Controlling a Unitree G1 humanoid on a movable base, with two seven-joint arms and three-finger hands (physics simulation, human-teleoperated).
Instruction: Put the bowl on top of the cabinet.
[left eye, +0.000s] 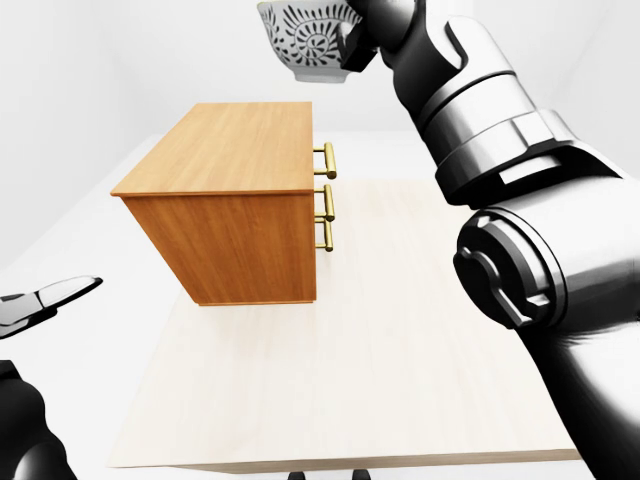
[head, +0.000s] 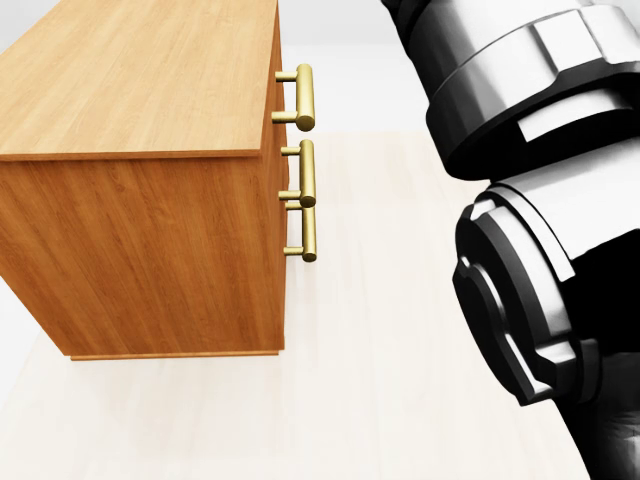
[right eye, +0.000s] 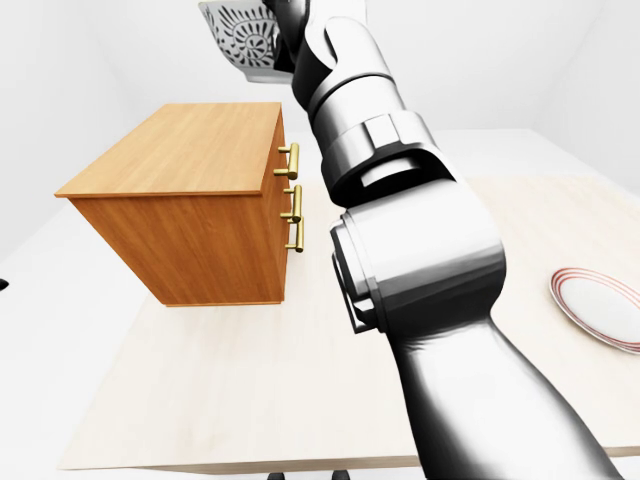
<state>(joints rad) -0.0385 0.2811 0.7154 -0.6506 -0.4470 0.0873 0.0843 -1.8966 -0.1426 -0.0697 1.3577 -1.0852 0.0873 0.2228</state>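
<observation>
Right hand (left eye: 358, 40) grips the patterned bowl (left eye: 305, 38) by its rim, high at the top of the left-eye view, above the wooden cabinet (left eye: 235, 150). Left hand (left eye: 45, 303), lower left, hangs loose, fingers unclear. A plate (right eye: 600, 305) sits on the bench (left eye: 380, 330) at right.

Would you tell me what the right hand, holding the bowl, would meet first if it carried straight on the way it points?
Probably nothing: the right hand holds the bowl above the cabinet; depth is unclear.
</observation>
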